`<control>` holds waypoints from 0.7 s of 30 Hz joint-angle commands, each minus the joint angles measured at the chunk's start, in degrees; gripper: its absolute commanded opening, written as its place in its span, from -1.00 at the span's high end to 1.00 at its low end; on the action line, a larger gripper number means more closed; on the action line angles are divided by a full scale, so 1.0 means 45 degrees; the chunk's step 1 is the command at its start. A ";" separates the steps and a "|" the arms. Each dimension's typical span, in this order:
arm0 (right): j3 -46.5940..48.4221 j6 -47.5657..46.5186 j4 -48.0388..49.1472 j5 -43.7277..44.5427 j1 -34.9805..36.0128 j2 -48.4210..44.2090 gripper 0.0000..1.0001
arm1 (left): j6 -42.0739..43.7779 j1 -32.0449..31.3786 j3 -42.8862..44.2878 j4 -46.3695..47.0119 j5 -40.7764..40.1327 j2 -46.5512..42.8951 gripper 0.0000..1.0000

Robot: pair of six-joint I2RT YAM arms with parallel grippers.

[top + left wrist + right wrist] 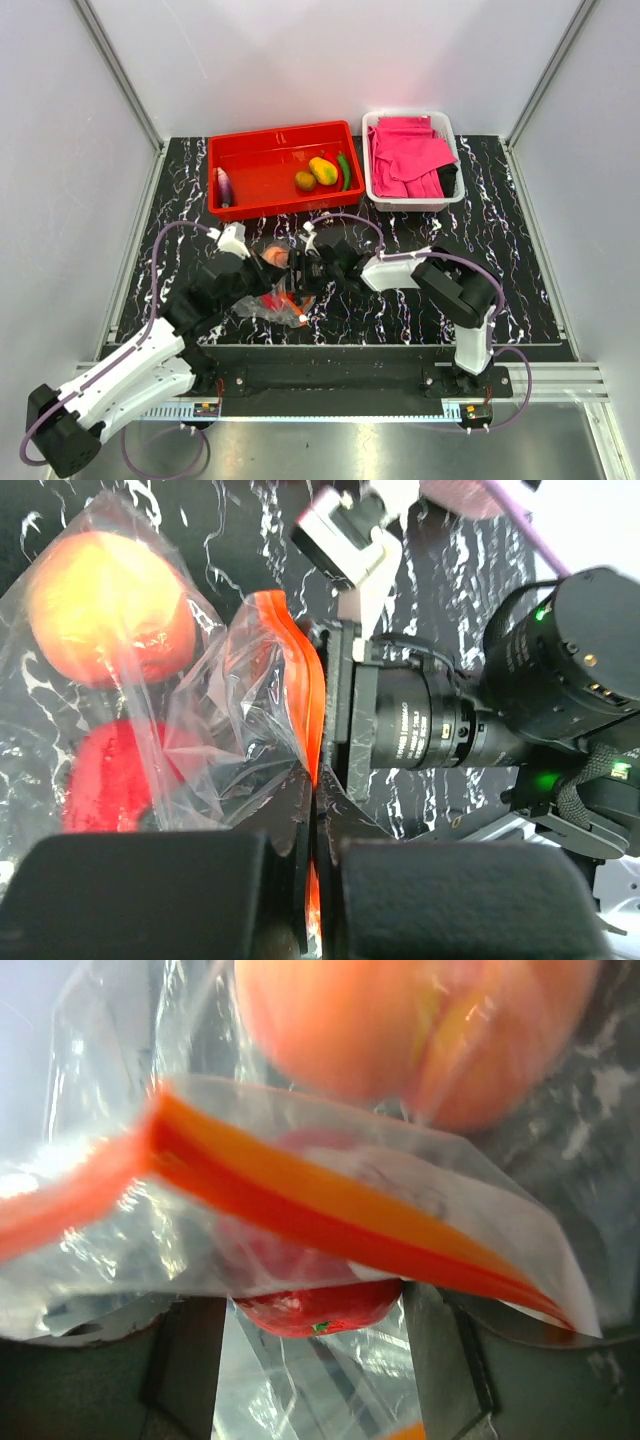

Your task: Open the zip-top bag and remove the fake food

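The zip-top bag [262,300] lies on the table between my two grippers, with an orange [105,605] and a red round fruit [115,780] inside. My left gripper [316,815] is shut on the bag's red-orange zip strip [300,680]; it also shows in the top view [288,292]. My right gripper [315,1310] is closed on the red fruit at the bag's mouth, its fingers [190,1360] on either side of the fruit [320,1310], with the strip [330,1215] running across in front. An eggplant [223,186], kiwi [305,180], mango [323,170] and chili [345,170] lie in the red tray [260,160].
A white basket [375,190] with pink cloths [408,155] stands at the back right beside the red tray. The right arm's wrist and camera [440,730] sit close against the left gripper's side. Enclosure walls ring the black marbled table [520,260].
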 commanded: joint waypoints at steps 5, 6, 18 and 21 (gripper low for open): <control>-0.0161 -0.1552 -0.1870 0.0561 0.0122 -0.2800 0.87 | 0.0201 -0.0097 0.0296 -0.1455 -0.2234 -0.1661 1.00; -0.0160 -0.1824 -0.2162 0.0562 0.0103 -0.2995 0.87 | 0.0182 -0.0097 0.0179 -0.1649 -0.2292 -0.1798 1.00; 0.1146 -0.3756 -0.5598 0.1302 -0.0814 -0.5516 0.95 | -0.0169 -0.0078 0.0198 -0.3309 -0.3503 -0.3010 1.00; 0.2258 -0.4713 -0.6245 0.2317 -0.1322 -0.5693 0.95 | -0.0306 -0.0097 0.0198 -0.3447 -0.3660 -0.3069 1.00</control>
